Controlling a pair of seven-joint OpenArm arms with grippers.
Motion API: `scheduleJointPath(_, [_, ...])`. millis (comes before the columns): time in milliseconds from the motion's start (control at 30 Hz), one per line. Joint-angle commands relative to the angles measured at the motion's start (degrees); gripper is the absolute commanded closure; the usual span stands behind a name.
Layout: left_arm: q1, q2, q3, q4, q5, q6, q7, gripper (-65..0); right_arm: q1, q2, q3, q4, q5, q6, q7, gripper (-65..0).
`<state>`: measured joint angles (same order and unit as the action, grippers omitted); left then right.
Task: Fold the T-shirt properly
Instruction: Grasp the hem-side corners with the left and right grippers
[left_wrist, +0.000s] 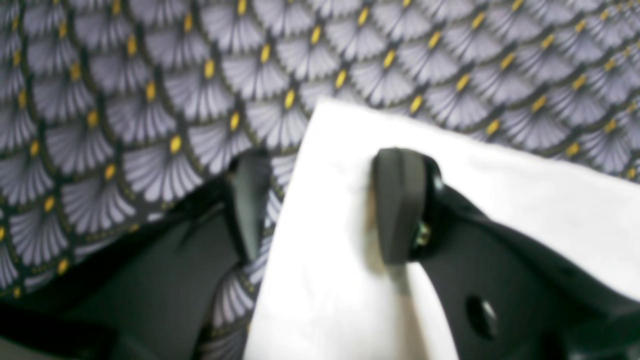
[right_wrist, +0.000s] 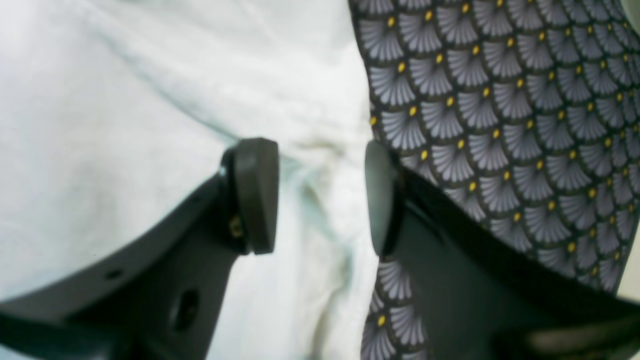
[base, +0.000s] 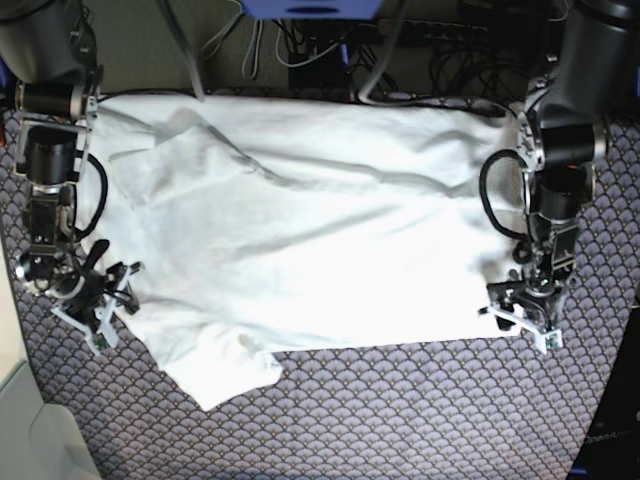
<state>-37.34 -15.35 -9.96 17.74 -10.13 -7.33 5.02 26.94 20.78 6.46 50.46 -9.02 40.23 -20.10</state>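
The T-shirt (base: 310, 240) lies spread on the patterned surface (base: 400, 420). The left pincer (left_wrist: 320, 205) gapes astride its four-o'clock corner. The right pincer (right_wrist: 320, 195) gapes astride its eight-o'clock edge.

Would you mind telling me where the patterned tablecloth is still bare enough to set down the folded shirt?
The widest bare stretch of the grey fan-patterned tablecloth lies along the near edge, below the plain white cotton T-shirt. It is crowded at the shirt's side edges, where the open left gripper and open right gripper straddle the cloth.
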Motion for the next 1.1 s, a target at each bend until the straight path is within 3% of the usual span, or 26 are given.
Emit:
scheduleJointPath(0, [-2.1, -0.2, 0.1, 0.0, -0.2, -0.2, -0.7, -33.7, 1.9, 1.0, 0.2, 1.1, 0.7, -0.2, 1.5, -28.7])
scheduleJointPath(300, [-1.9, 0.9, 6.6, -1.8, -0.8, -0.2, -2.2, -33.8, 2.2, 1.6, 0.4, 1.2, 0.7, -0.2, 1.8, -28.7])
scheduleJointPath(600, [-1.8, 1.2, 6.7, -1.4, -0.8, -0.2, -2.2, -33.0, 2.2, 1.4, 0.3, 0.8, 0.7, -0.2, 5.4, -28.7])
scheduleJointPath(667, [-1.8, 1.1, 6.8, -1.4, -0.6, -0.2, -2.2, -29.4, 2.2, 1.2, 0.3, 0.6, 0.7, -0.2, 5.5, -28.7])
scheduleJointPath(767, [-1.8, 1.1, 6.8, -1.3, -0.4, -0.2, -1.9, -18.5, 3.3, 0.5, 0.2, -2.4, 0.7, -0.2, 5.9, -28.7])
scheduleJointPath(933, [-1.8, 1.1, 6.8, -1.2, -0.4, 0.2, -1.8, -3.6, 7.3, 0.5, 0.2, -12.6, 0.7, -0.2, 11.2, -28.7])
scheduleJointPath(1067, [-1.8, 1.0, 6.7, -1.2, -0.4, 0.2, -1.7, -0.7, 9.6, 0.7, 0.1, -16.7, 0.7, -0.2, 13.9, -28.7])
